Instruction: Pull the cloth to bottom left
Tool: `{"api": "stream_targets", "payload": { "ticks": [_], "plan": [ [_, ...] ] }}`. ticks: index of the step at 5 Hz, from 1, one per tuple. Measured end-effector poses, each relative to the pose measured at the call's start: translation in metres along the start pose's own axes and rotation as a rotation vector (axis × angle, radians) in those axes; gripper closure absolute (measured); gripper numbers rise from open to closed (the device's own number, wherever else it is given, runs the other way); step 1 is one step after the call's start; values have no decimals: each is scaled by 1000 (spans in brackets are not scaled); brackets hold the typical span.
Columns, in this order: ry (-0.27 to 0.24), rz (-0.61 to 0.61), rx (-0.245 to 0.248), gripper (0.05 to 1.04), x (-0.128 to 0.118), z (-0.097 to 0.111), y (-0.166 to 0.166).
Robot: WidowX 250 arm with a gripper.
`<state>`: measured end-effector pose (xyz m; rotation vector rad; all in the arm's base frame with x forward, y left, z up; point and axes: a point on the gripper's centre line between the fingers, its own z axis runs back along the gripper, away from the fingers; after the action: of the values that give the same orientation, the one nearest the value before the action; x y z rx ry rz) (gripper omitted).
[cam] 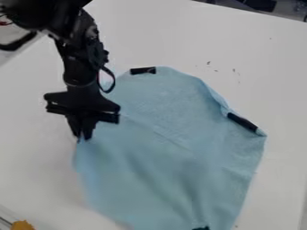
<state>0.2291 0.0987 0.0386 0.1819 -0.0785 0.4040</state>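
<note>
Blue, softly creased cloth (168, 161) has its left edge pinched between black fingers (89, 128).

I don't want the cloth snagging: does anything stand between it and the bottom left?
Nothing visible stands between the blue cloth and the lower-left stretch of white table. A small orange-yellow thing in the view's bottom-left corner might matter on a long pull.
</note>
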Motion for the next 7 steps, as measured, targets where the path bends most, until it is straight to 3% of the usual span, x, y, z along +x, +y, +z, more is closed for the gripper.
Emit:
{"api": "stream_targets", "payload": {
  "ticks": [1, 2, 3, 4, 6, 7],
  "plan": [
    [-16, 50, 33, 999, -6, 29, 11],
    [-50, 100, 24, 999, -12, 31, 23],
    [-56, 106, -26, 999, -14, 12, 30],
    [-36, 60, -18, 999, -14, -3, 35],
    [-22, 92, 29, 999, -21, -10, 66],
    [0, 106, 22, 999, -32, -16, 71]
  ]
}}
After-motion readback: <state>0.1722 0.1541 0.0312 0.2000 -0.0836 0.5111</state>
